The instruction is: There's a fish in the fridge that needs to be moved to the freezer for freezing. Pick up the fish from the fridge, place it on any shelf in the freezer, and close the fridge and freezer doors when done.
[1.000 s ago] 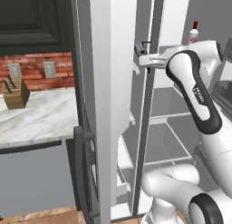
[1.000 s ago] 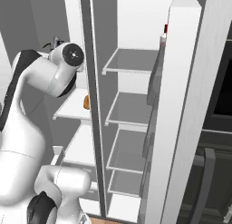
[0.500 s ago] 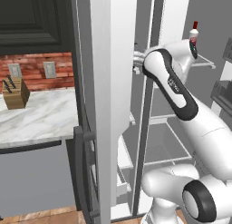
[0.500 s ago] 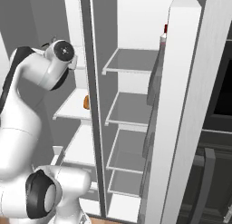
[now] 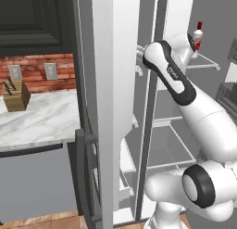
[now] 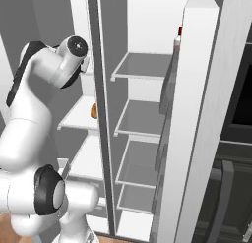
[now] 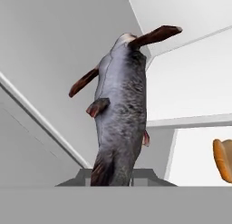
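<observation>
The slim dark grey fish (image 7: 121,114) with brownish fins stands up from the bottom of the hand view, its lower end pinched where the fingers rise, so the fingers are clamped together on the fish and it hangs in the air in front of pale interior walls and a flat white shelf (image 7: 190,121). At the right edge of that view a small orange rounded item (image 7: 223,159) sits on a lower shelf; the same orange item shows in the right base view on a white shelf in the left compartment, beside the dark centre post. In the left base view the white arm (image 5: 172,77) with dark joints reaches up and into the open light grey side-by-side unit, behind the open tall light grey door (image 5: 113,84). A white bottle with a red cap (image 5: 198,36) stands on an upper wire shelf to the right. To the left, a wooden knife block (image 5: 15,94) rests on the marble counter (image 5: 41,119) before a red brick wall.
</observation>
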